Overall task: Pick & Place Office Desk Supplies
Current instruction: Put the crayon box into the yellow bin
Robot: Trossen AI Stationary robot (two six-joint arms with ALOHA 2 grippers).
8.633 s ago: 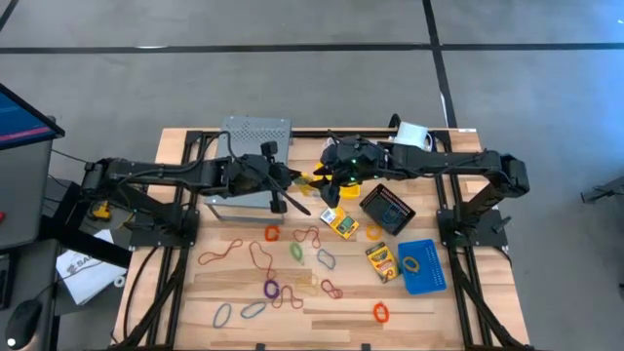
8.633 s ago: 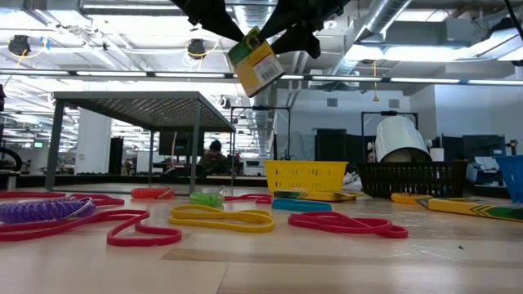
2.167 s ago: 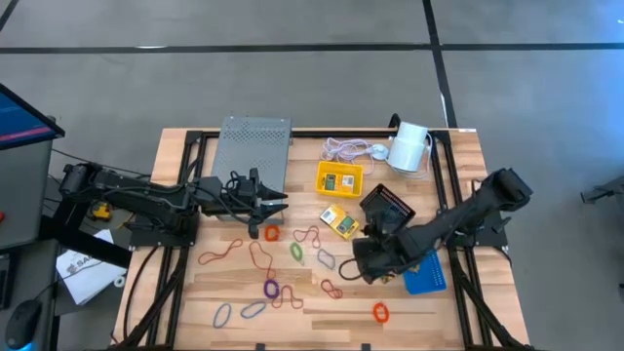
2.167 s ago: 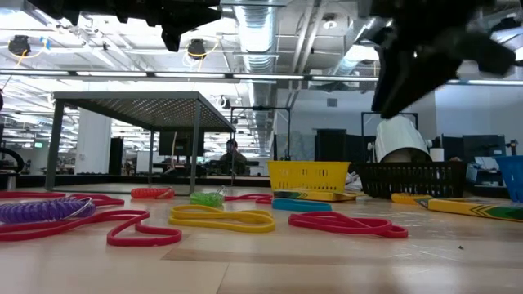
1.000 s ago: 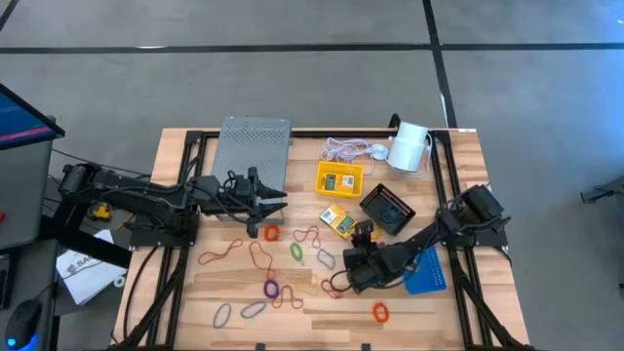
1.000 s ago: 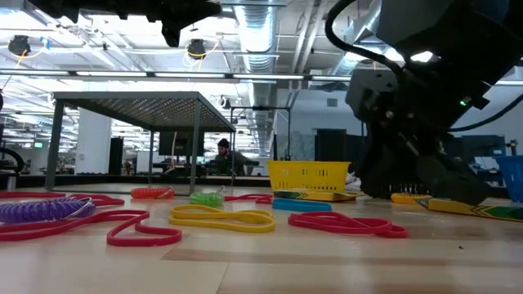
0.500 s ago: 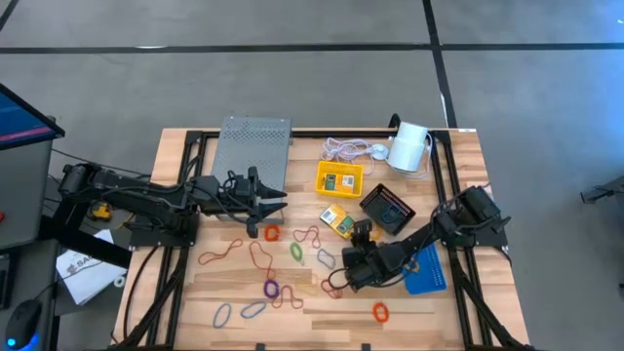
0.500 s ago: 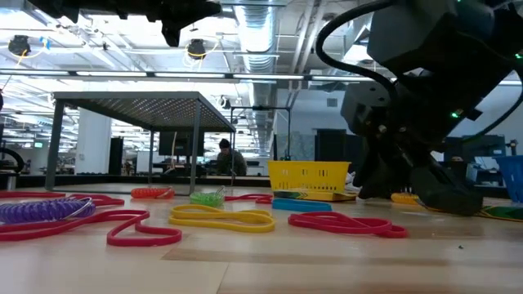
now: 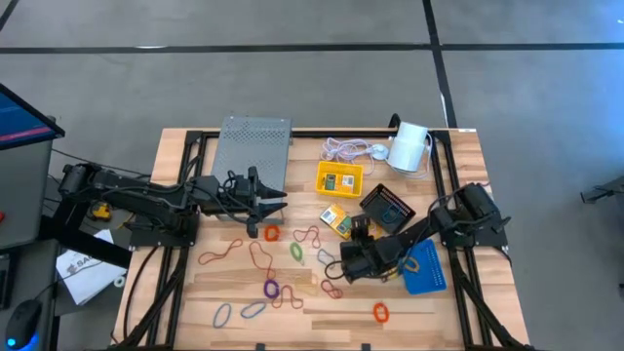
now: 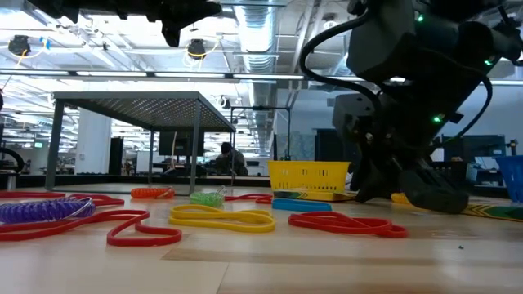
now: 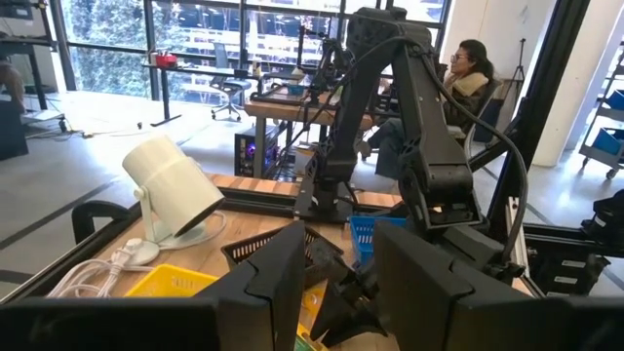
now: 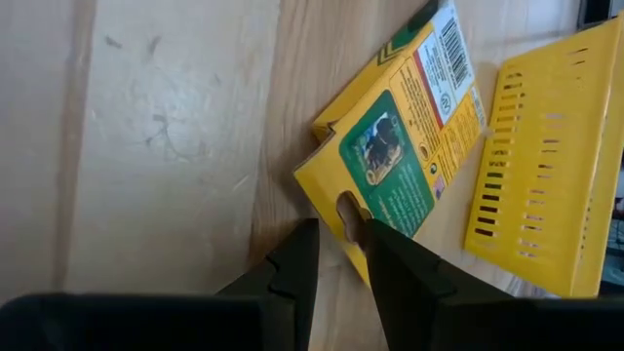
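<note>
A yellow-green crayon box lies flat on the table, near the yellow tray, which holds another such box. My right gripper hangs low over the table, slanting down, just on the near side of the loose box. Its fingers stand a narrow gap apart with nothing between them. My left gripper waits open, raised at the table's left. The black mesh tray and the blue tray stand to the right. Coloured rubber bands lie scattered at the near side. My right gripper's fingertips stand at the near corner of the loose crayon box, and one fingertip overlaps its edge in the wrist view. I cannot tell whether it touches the box. The box lies flat on the table.
A white cylinder and a coiled white cord lie at the far edge, beside a grey perforated platform. In the low view, yellow and red bands lie in front. A person sits beyond the table.
My right gripper has moved low over the table toward the near side, from high over the far middle down to the loose crayon box. Its finger gap has narrowed. The box and the bands have stayed where they were.
</note>
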